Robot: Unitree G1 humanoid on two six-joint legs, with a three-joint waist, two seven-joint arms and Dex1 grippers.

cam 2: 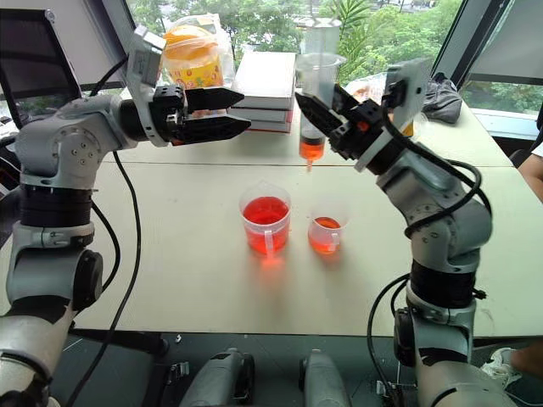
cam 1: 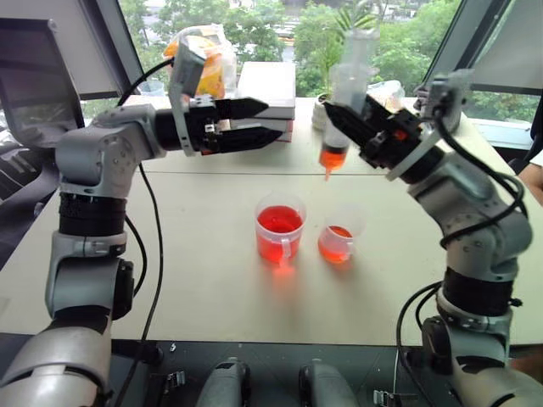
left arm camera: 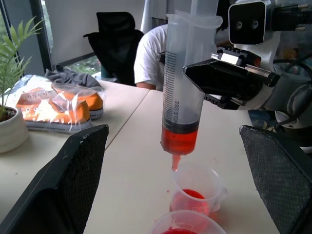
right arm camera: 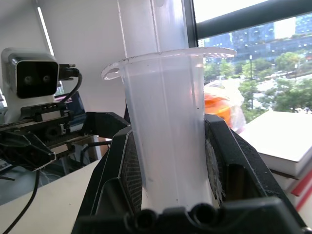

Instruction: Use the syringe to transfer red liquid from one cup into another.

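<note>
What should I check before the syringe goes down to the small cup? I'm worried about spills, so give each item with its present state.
1. Right gripper clamped on the syringe barrel: ok.
2. Syringe upright, nozzle pointing down: ok.
3. Red liquid loaded at the barrel's bottom: ok.
4. Nozzle lined up over the smaller cup: cannot tell; it seems to hang above the gap between the cups.
5. Left gripper open and clear of the syringe: ok.
6. Larger handled cup and smaller cup upright, apart: ok.
</note>
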